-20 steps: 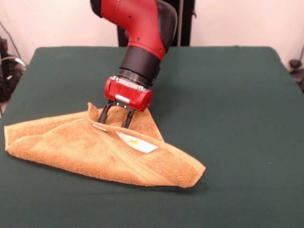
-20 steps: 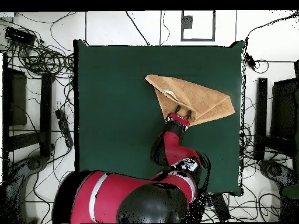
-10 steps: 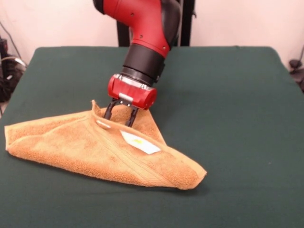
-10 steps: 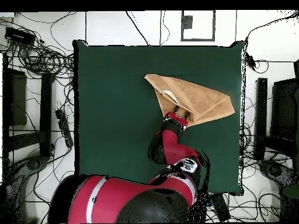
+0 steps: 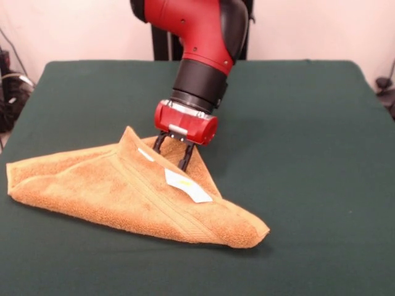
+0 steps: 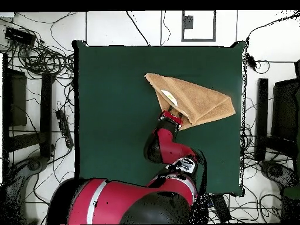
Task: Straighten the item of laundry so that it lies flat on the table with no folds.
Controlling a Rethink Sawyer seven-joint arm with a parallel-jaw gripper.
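The orange-tan towel (image 5: 105,185) lies folded over on itself at the left of the green table (image 5: 296,123), in a rough triangle with a raised peak. Its white label (image 5: 187,185) faces up on the top layer. A woven band runs diagonally across it. My gripper (image 5: 173,155) reaches down into the towel just behind the raised fold, and its tips are hidden by the cloth. In the overhead view the towel (image 6: 202,99) sits at the table's (image 6: 117,88) upper right, with the gripper (image 6: 172,115) at its lower left edge.
The red and black arm (image 5: 200,55) leans over the table's middle from the far side. Cables and equipment (image 6: 41,64) lie on the floor around the table. The towel's left end lies close to the table's left edge (image 5: 7,154).
The gripper has moved to the right in the front view. The towel's upper layer and label have shifted right with it, and the fold's peak has risen a little.
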